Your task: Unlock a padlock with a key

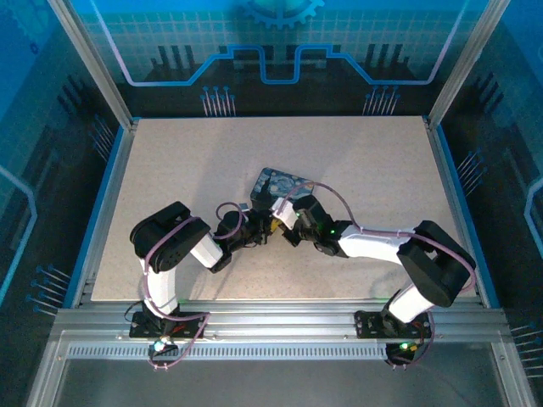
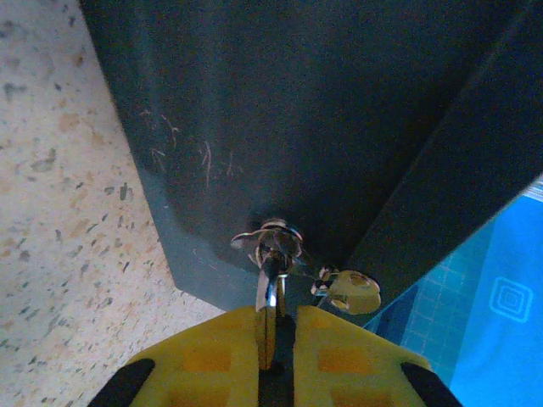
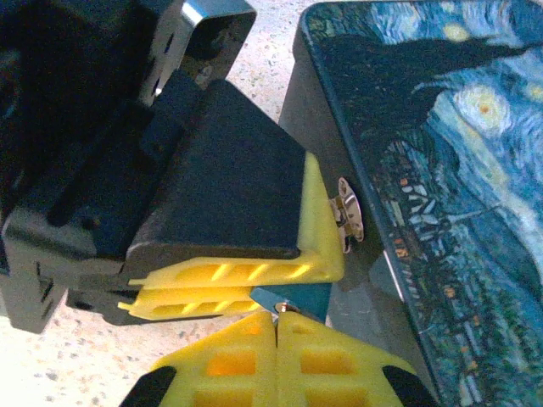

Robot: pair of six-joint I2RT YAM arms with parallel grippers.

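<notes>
The tiny padlock shows its blue body (image 3: 299, 297) under the left gripper's yellow fingers (image 3: 237, 273). A thin silvery part of the padlock (image 2: 271, 292) is pinched in my left gripper (image 2: 276, 312), which is shut on it. My right gripper (image 3: 278, 320) is shut, and a small silver bit, the key (image 3: 282, 307), pokes from its tips against the blue body. From above, both grippers, the left (image 1: 261, 227) and the right (image 1: 287, 222), meet just in front of the tin. Most of the key is hidden.
The dark blue swirl-painted tin (image 1: 284, 182) lies just beyond the grippers, its painted lid (image 3: 441, 170) to the right. A silver latch (image 3: 348, 212) on the tin's side wall sits right off my left fingertips. A small brass piece with a hole (image 2: 352, 291) hangs beside the latch (image 2: 271, 239).
</notes>
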